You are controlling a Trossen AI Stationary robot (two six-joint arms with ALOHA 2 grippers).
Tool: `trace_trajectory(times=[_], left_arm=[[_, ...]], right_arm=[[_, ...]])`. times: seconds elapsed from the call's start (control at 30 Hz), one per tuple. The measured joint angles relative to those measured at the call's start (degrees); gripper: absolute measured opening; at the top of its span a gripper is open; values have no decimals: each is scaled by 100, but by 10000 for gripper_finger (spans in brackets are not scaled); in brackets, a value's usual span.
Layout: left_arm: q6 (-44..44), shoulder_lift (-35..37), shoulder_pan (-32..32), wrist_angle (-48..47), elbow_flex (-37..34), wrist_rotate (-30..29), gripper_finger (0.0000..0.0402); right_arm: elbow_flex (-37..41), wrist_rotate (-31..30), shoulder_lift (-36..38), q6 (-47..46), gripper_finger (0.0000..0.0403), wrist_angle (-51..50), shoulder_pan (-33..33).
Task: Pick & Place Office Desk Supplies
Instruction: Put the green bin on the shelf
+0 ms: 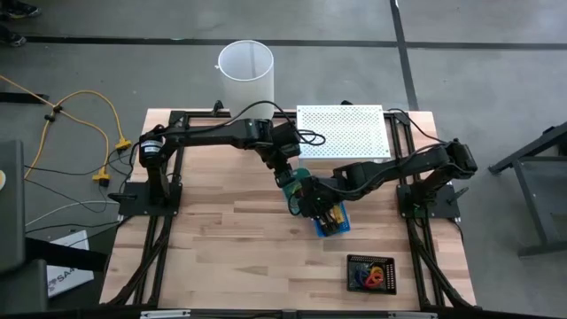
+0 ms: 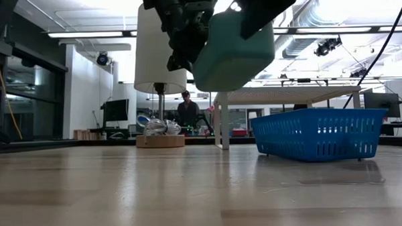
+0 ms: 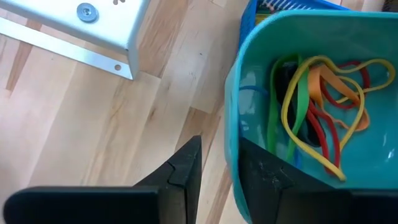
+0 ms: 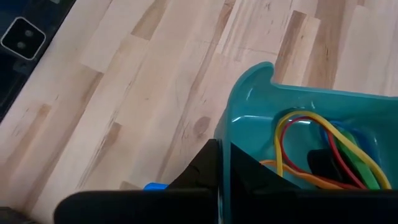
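Observation:
A teal-green tray (image 2: 232, 55) hangs in the air over the middle of the table, and my right gripper is shut on one wall, my left part open around another. It holds red, yellow, green and orange rubber-band loops (image 3: 317, 106) (image 4: 323, 149) and a small dark item (image 4: 326, 163). My left gripper (image 1: 289, 182) (image 3: 217, 152) comes from the table's left. My right gripper (image 1: 310, 197) (image 4: 224, 152) comes from the right. A blue tray (image 1: 335, 223) (image 2: 315, 132) stands on the table just beneath and to the near right. My left gripper has the teal-green tray's side wall (image 3: 235, 143) between its fingers, one finger (image 3: 186, 168) outside and the other (image 3: 267, 180) inside. It slants down from above. The tray is lifted clear of the table, slightly tilted. My right gripper clamps another wall of the same tray near a rounded corner (image 4: 231, 134), one finger outside and one inside. It also slants down from above. The tray hangs clear of the tabletop.
A black tray (image 1: 370, 273) with coloured items sits near the front right. A white perforated board (image 1: 341, 131) stands raised on legs at the back. Beyond the far edge is a tall white cylinder (image 1: 245, 71). Bare wood lies on the table's left half.

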State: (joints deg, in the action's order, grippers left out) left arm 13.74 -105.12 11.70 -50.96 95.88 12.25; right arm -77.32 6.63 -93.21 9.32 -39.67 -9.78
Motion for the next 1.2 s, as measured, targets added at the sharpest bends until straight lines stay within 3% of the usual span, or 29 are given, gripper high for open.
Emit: trace_trajectory(times=[0.33,0.8,1.2], left_arm=[[-28,27,-21,131,0,413,95],[-102,546,-31,273,13,-62,95],[-150,564,-31,254,11,-163,95]], right_arm=[[0,117,0,-66,3,1,2],[0,97,0,-68,3,6,2],[0,83,0,-68,3,6,2]])
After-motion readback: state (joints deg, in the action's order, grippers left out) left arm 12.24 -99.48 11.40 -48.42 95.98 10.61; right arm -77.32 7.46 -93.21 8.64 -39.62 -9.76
